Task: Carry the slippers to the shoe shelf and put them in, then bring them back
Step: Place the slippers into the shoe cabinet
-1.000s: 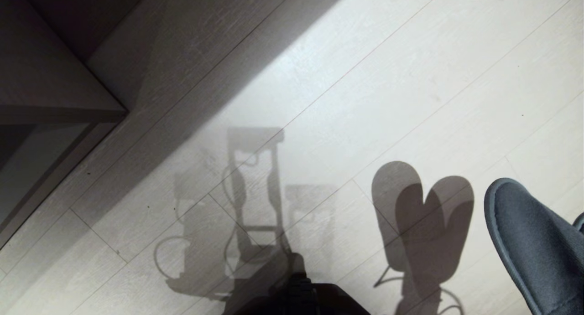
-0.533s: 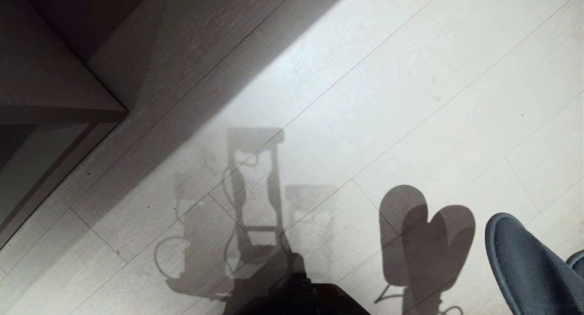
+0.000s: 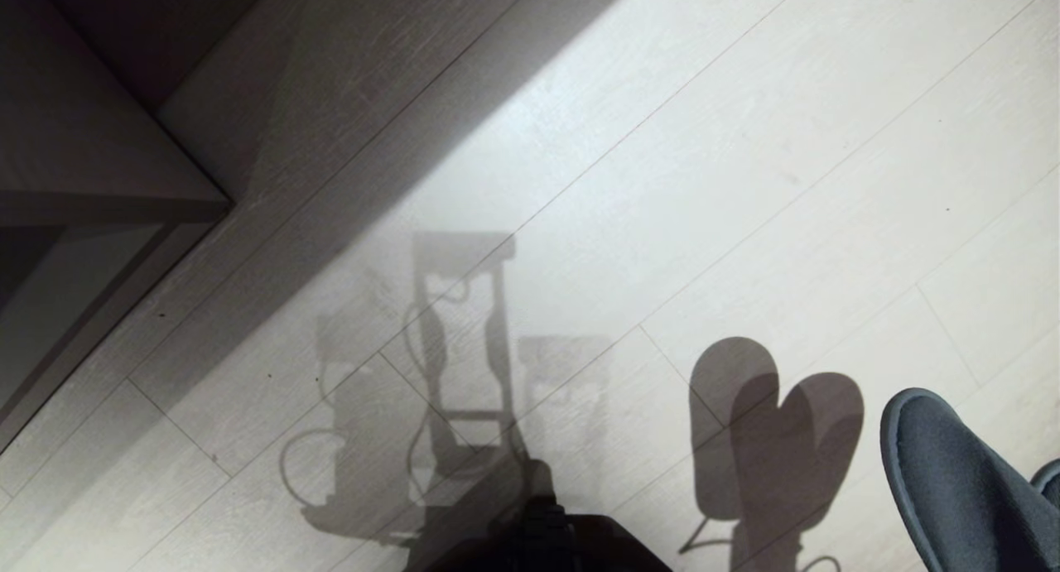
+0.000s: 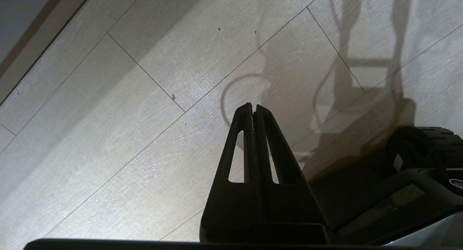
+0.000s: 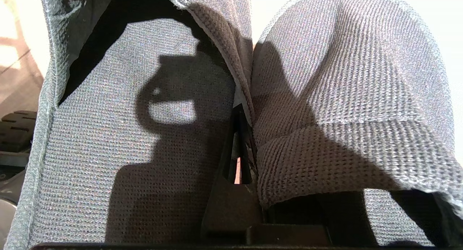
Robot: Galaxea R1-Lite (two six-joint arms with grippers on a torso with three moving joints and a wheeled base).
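1. Right gripper (image 5: 241,134): fingers pressed together, pinching the slippers (image 5: 325,109) by their inner edges, where the two meet side by side.
2. In the right wrist view the pair hangs either side of the black fingers; one shows its open inside w/ woven lining, the other its rounded toe cover.
3. Head view: slippers (image 3: 961,481) at the near right corner, held above the floor (image 3: 745,141), toe pointing to the far side. Only one slipper shows mostly; a sliver of the 2nd at the right edge.
4. Their shadow (image 3: 774,439), heart-shaped, lies on the floor just left of them.
5. Left gripper (image 4: 253,110): fingers pressed together, holding nothing, hanging over bare floor planks, near the robot's base (image 4: 416,159).
6. Shoe shelf (image 3: 74,249): far left corner of the head view, in shade; a dark board edge and pale bottom board visible. Well apart from the slippers.
7. Robot's own shadow (image 3: 447,373) falls on the floor btw shelf and slippers.
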